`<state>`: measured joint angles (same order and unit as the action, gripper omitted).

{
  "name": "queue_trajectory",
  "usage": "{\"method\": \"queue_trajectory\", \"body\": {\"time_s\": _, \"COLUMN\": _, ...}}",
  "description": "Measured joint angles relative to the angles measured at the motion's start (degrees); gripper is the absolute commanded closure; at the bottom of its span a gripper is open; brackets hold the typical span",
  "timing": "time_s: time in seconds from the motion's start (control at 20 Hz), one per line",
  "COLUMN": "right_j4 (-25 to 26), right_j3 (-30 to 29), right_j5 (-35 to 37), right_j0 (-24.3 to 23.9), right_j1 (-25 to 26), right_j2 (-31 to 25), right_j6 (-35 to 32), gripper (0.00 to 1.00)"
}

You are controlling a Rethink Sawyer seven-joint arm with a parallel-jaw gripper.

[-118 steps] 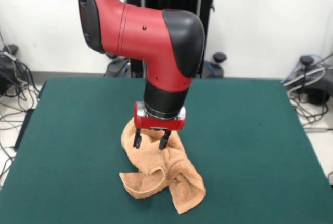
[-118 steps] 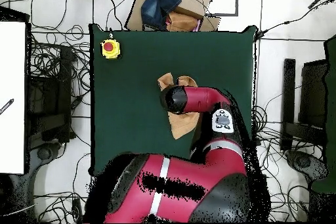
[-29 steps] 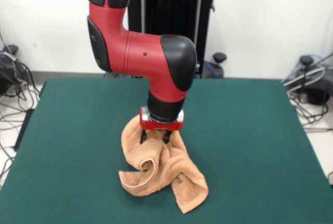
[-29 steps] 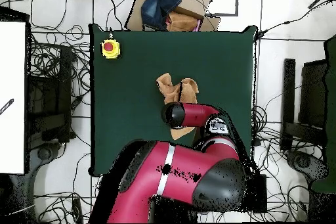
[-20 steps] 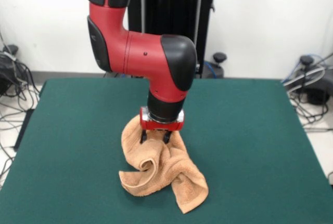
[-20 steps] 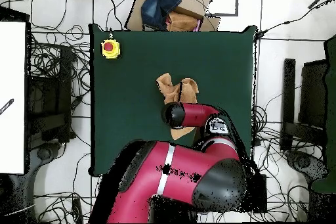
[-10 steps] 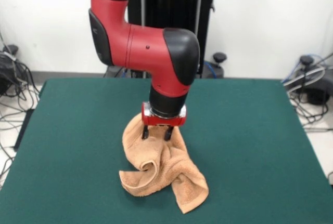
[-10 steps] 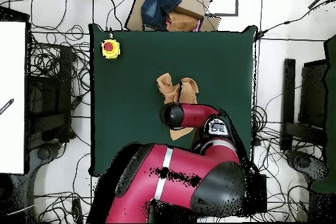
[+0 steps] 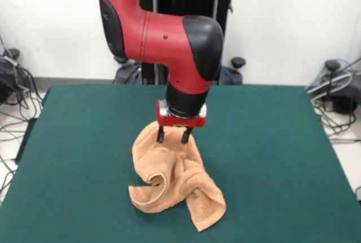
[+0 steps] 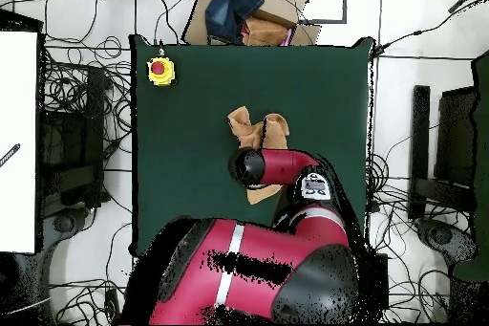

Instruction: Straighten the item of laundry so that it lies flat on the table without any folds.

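Observation:
The item of laundry [image 9: 176, 180] is a peach-orange towel lying crumpled near the middle of the table [image 9: 79, 141], with twisted folds and a curled edge at its front. My gripper [image 9: 172, 137] hangs just above the towel's far part. It is open, both black fingers [image 9: 161, 136] apart with nothing held between them. In the overhead view the arm covers the towel's middle and hides the gripper. Two bunched lobes of the towel [image 10: 254, 129] show past the arm on the green table [image 10: 191, 112].
A yellow box with a red button [image 10: 159, 71] sits at one table corner. A cardboard box holding clothes [image 10: 250, 11] lies beyond the table's edge. Cables cover the floor around the table.
My gripper has come down toward the towel and shifted slightly right in the front view. The towel stayed crumpled on the table.

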<state>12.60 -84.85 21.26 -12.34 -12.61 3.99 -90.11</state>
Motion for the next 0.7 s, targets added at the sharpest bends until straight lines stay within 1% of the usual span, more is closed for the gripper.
{"method": "queue_trajectory", "body": {"time_s": 0.7, "right_j4": 0.0, "right_j3": -1.2, "right_j5": 6.1, "right_j0": 1.0, "right_j1": -3.7, "right_j2": 0.0, "right_j6": 0.0, "gripper": 0.0}}
